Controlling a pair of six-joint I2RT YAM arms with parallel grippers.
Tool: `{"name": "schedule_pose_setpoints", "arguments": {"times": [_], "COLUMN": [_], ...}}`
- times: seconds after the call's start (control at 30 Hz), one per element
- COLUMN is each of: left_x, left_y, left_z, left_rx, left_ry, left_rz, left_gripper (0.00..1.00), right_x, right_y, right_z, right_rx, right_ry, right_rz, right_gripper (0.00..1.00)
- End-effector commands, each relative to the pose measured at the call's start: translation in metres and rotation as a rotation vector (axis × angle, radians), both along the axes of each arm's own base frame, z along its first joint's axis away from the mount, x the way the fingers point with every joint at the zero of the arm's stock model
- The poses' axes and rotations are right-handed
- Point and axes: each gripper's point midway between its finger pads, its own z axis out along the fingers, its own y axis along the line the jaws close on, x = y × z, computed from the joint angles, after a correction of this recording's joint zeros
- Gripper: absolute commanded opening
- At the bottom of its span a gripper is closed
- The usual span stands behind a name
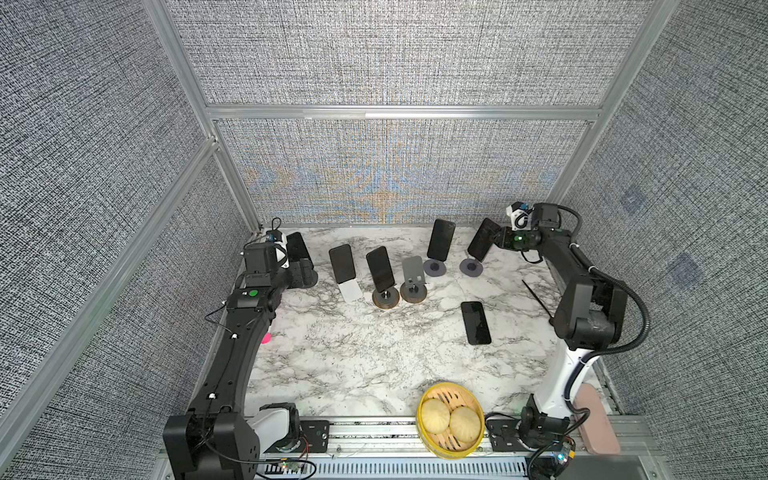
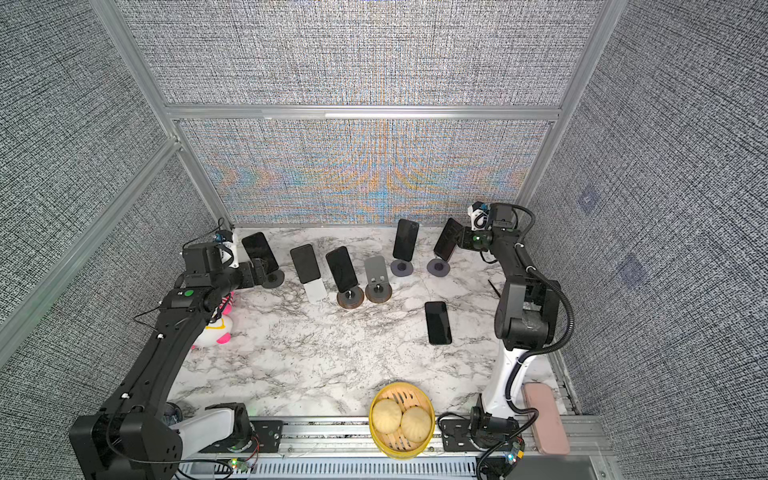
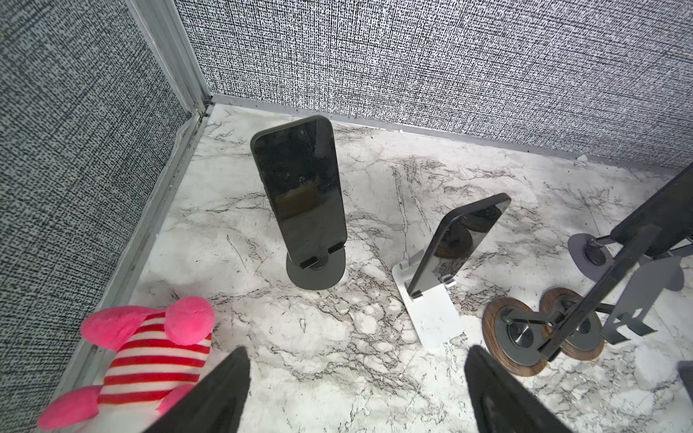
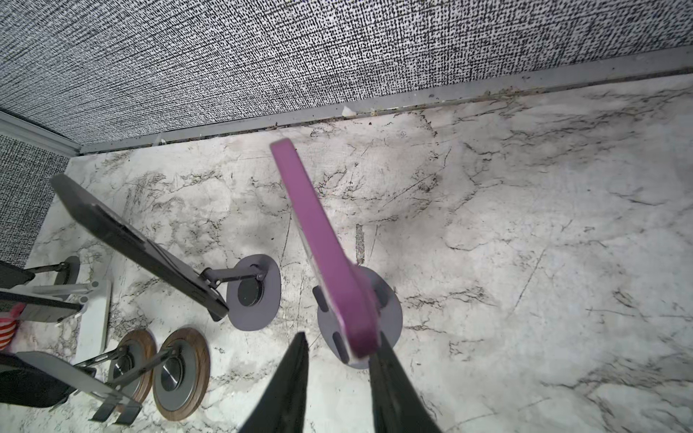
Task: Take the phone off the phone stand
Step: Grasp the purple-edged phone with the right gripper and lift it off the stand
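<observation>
The right hand point(image 4: 339, 339) straddles the near end of the purple-cased phone point(image 4: 318, 232) but is not yet clamped: one finger is at its side and a gap shows at the other. The phone leans on its round grey stand point(image 4: 390, 311) just below the fingertips. A one-sided push could topple phone and stand onto the bench, and so shallow a grip could let the phone pivot out. The left hand point(image 3: 356, 352) is spread and empty.

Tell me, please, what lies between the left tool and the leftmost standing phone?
Bare marble tabletop only, between left tool and phone; left wrist view shows it.
</observation>
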Motion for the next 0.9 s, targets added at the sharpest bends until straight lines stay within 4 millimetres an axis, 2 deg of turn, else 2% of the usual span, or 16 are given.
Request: {"name": "schedule_pose_setpoints", "arguments": {"times": [0.0,0.57,0.73,0.87], "left_x": [0.004,0.006,0.006,0.006], "left_y": [-0.001,-0.001,0.000,0.000], "left_z": [0.005,-0.003,-0.005,-0.005], "left_rx": [0.001,0.012,0.018,0.018], "left_ry": [-0.020,0.008,0.014,0.014], "left_rz": [-0.010,-0.014,-0.012,-0.013], "left_gripper": [0.91,0.90,0.90,0.90], "right_x": [0.005,0.015,0.013,0.013], "right_y": [0.000,0.000,0.001,0.000], "right_z": [0.004,0.001,0.001,0.002], "right_rx": [0.012,0.033,0.037,0.033], "right_ry": [-0.022,-0.063,-0.060,-0.063], "right_rz": [0.007,0.044,0.053,0.056], "right_gripper": [0.28,0.25,0.21,0.14]}}
